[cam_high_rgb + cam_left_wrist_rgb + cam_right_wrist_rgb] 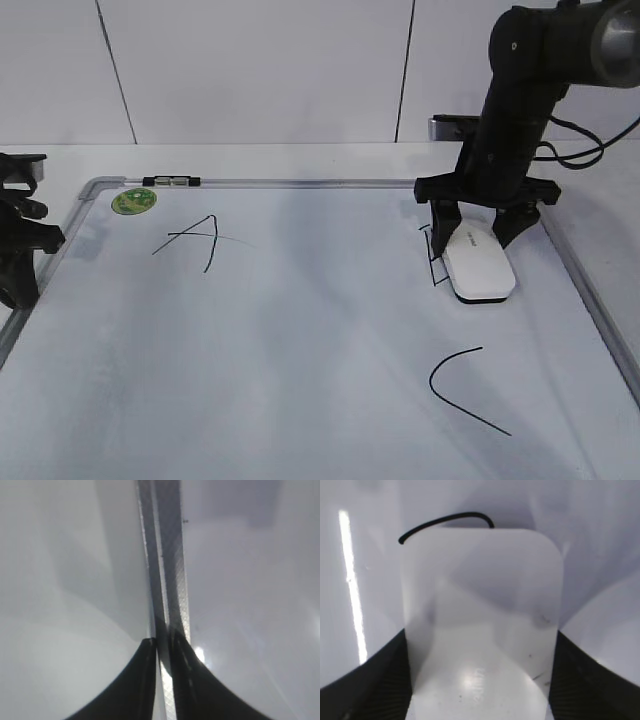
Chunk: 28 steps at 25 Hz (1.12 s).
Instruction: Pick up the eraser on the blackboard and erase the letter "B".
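Note:
The white eraser (479,264) lies flat on the blackboard (300,330) at the right. My right gripper (478,222) is shut on the eraser's far end, one finger on each side. In the right wrist view the eraser (482,625) fills the space between the jaws (480,680). A black stroke (445,522) shows just past the eraser; I cannot tell which letter it belongs to. The letter "B" (433,258) is mostly covered by the eraser, with only its left strokes showing. My left gripper (15,285) is shut on the board's left frame (167,580).
The letter "A" (195,240) is at the upper left of the board and the "C" (465,390) at the lower right. A green sticker (133,201) sits in the top left corner. A small marker (170,181) lies on the top frame.

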Each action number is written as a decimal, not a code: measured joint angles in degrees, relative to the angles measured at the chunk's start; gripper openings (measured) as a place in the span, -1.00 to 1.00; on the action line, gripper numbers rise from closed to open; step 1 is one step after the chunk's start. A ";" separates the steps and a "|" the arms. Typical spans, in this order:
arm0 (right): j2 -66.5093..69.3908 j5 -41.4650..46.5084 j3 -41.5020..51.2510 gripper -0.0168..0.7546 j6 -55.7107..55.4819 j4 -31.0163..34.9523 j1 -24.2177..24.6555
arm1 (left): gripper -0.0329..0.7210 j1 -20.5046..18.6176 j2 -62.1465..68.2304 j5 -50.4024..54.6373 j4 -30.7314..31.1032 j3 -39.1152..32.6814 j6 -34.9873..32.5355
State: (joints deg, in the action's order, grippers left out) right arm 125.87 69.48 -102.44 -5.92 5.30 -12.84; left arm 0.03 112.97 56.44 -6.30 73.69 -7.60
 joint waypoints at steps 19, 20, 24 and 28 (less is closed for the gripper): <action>0.64 0.00 -0.69 0.46 1.20 -0.91 -8.95 | -0.71 0.00 0.00 0.00 0.23 0.00 0.00; 0.64 0.00 -0.69 0.46 1.20 -0.91 -8.70 | -0.71 0.00 0.00 0.00 0.23 0.00 0.00; 0.85 0.28 -0.82 0.46 1.33 0.02 -7.28 | -0.71 0.00 0.00 0.00 0.23 0.00 0.00; 1.54 0.59 -1.55 0.46 1.33 1.48 -4.65 | -0.71 0.00 0.00 0.00 0.23 0.00 0.00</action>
State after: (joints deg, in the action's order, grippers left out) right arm 127.42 70.07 -103.99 -4.59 6.78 -17.50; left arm 0.03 112.97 56.44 -6.08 73.69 -7.60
